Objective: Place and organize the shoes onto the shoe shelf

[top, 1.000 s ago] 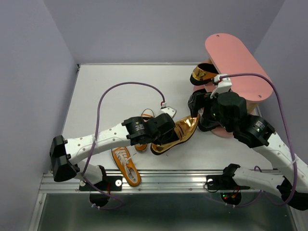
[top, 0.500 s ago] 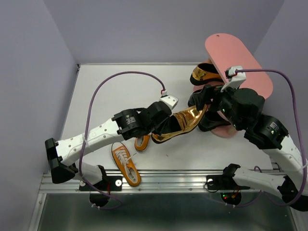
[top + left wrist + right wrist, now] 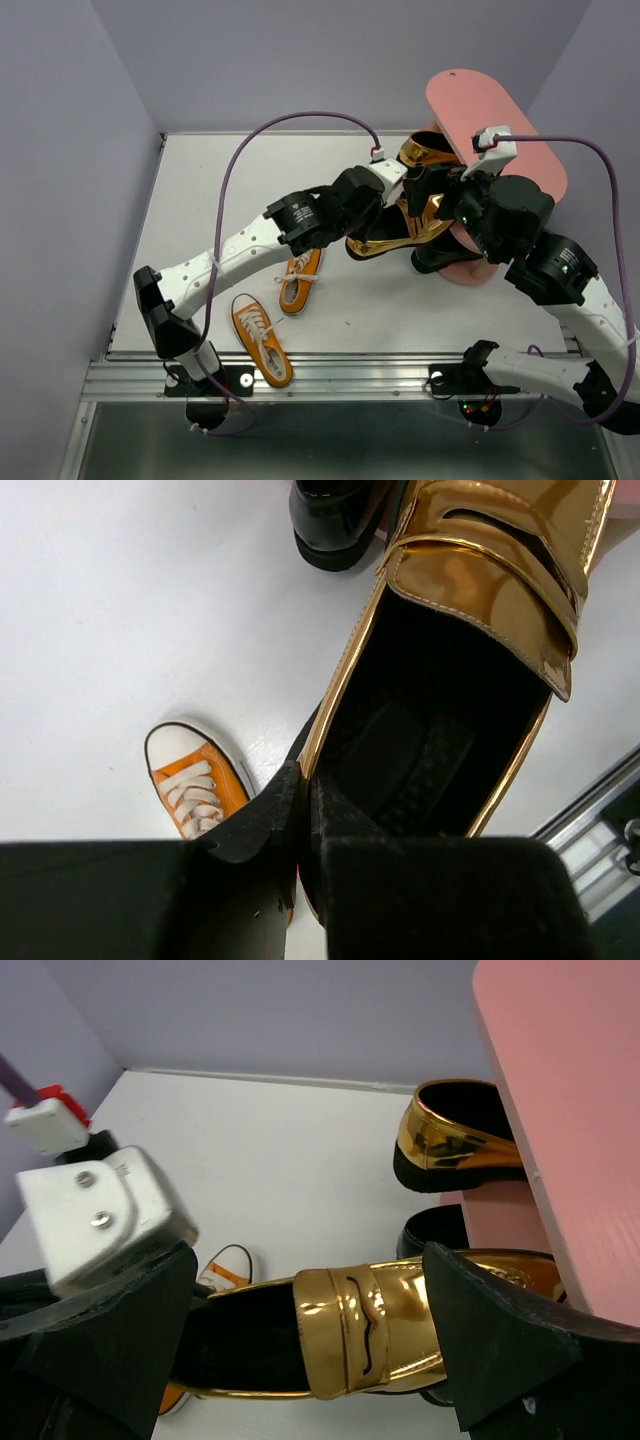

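My left gripper (image 3: 377, 226) is shut on the side wall of a shiny gold loafer (image 3: 398, 232), pinching its rim (image 3: 305, 800); the loafer (image 3: 480, 590) points toe-first at the pink shoe shelf (image 3: 495, 125). My right gripper (image 3: 432, 196) hangs wide open over this loafer (image 3: 375, 1325), one finger (image 3: 495, 1345) at its toe, apart from it. The second gold loafer (image 3: 450, 1140) sits on a lower board of the shelf (image 3: 570, 1080). A glossy black dress shoe (image 3: 430, 1230) lies by the shelf's foot. Two orange sneakers (image 3: 300, 280) (image 3: 262, 340) lie on the table.
The white table (image 3: 200, 200) is walled by purple panels at the back and sides. A metal rail (image 3: 330, 375) runs along the near edge. Purple cables loop over both arms. An orange sneaker's toe (image 3: 195, 780) shows under the held loafer.
The left arm has carried the gold loafer right and away from me, up to the shelf, uncovering the orange sneaker beneath. The right gripper shifted slightly and stays open.
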Motion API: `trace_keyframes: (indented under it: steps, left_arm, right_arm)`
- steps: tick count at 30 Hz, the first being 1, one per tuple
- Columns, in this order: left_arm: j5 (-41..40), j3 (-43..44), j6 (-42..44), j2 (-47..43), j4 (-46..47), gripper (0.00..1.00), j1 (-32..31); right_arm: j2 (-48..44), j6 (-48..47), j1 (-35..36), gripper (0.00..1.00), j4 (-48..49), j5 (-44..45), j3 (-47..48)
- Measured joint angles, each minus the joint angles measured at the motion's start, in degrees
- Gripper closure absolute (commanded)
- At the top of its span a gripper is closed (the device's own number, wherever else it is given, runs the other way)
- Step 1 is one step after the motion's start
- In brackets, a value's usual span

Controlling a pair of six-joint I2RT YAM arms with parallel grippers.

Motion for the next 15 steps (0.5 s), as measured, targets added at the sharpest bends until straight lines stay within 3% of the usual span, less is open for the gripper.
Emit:
trace_keyframes:
  steps: [7,15]
  left_arm:
    - [3.08,6.1,3.72,6.93,0.5,1.0,4.24]
    - [8.15,12.28,6.05,11.89,2.43,1.0,4.66]
  right_arm:
    - [0.17,-0.09,0.09,0.0,0.92,-0.35,0.0]
    - [0.17,-0.02,0.09,0.0,1.03,-0.33,0.0]
